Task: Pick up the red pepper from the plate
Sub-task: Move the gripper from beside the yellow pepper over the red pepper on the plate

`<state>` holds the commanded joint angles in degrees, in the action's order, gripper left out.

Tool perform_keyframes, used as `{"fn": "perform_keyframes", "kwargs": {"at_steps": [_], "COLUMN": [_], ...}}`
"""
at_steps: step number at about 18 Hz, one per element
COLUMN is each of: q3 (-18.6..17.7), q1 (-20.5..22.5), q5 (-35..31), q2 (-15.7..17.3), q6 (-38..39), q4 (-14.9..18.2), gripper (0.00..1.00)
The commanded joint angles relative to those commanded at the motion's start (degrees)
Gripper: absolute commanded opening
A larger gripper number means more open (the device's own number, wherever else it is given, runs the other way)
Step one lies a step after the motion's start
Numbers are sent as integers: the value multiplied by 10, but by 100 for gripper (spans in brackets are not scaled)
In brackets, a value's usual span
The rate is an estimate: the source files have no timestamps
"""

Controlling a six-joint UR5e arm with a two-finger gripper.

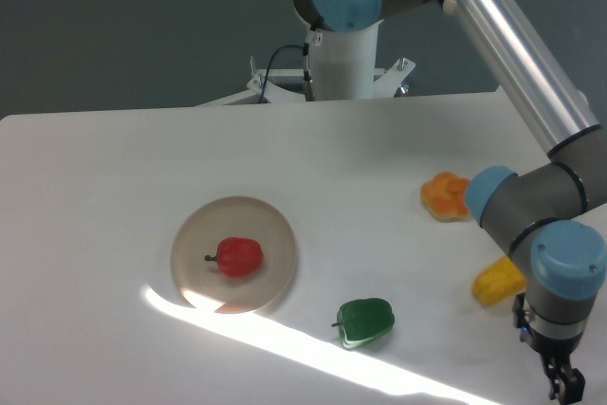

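White tabletop: glossy red bell pepper (239, 257) on round beige plate (193, 236); gripper (566, 386), opening unclear, should descend vertically, straddling it

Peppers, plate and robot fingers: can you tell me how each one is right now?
Red pepper: lying on the plate, stem pointing left, untouched.
Plate: flat on the table, holding only the red pepper.
Green pepper: on the table, beside the plate.
Orange pepper: on the table, partly hidden by the arm.
Yellow pepper: on the table, partly hidden by the arm.
Fingers: far right, holding nothing; open or shut unclear.
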<state>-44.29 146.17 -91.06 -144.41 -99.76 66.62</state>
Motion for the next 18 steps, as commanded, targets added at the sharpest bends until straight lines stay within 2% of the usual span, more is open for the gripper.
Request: {"fn": "perform_keyframes", "kwargs": {"at_steps": [4,9,12,18], "q3": [-43,-116,-166,-282], "q1": [-16,-47,-69,-118], "q5": [3,-1,2,-2], "q2": [35,98,138,233], "q6": [28,88,135,142], "q4": [1,2,4,4], "gripper": [100,100,100,100]}}
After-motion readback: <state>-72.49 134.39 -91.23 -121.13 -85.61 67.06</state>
